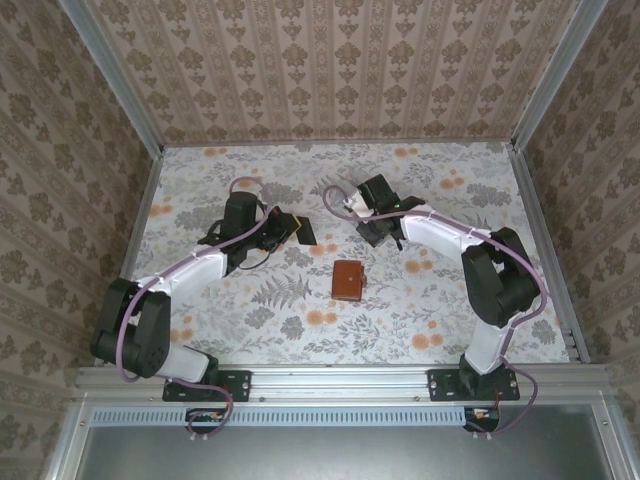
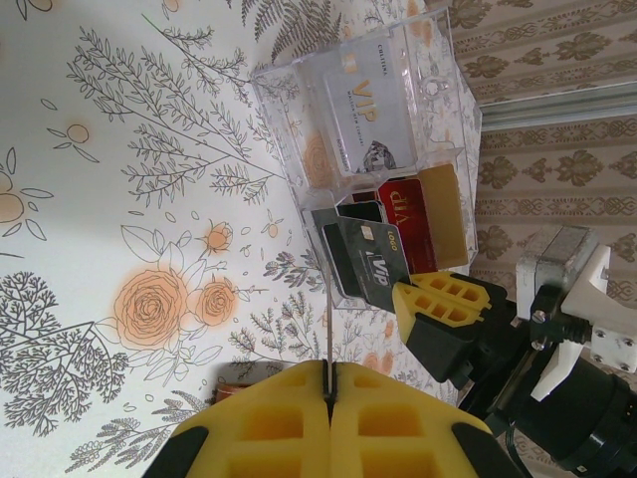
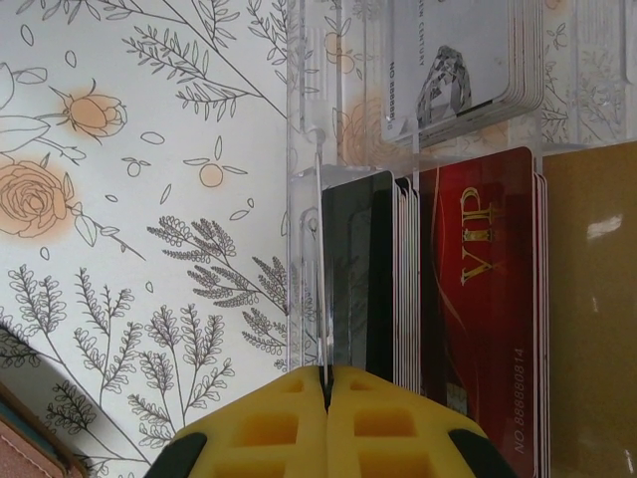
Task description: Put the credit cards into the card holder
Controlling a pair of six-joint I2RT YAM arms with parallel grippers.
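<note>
card holder (image 1: 348, 281) on floral tablecloth (image 1: 420, 315) between wallpapered walls (image 1: 330, 60).

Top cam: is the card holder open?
No. The card holder lies folded shut on the table, with only its brown outside showing.

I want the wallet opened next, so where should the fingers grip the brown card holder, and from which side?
Probably from straight above, pinching the card holder across its left and right edges. It lies flat and closed on the table, with nothing touching it, so both edges are free; the broad top face gives nothing to pinch.
</note>
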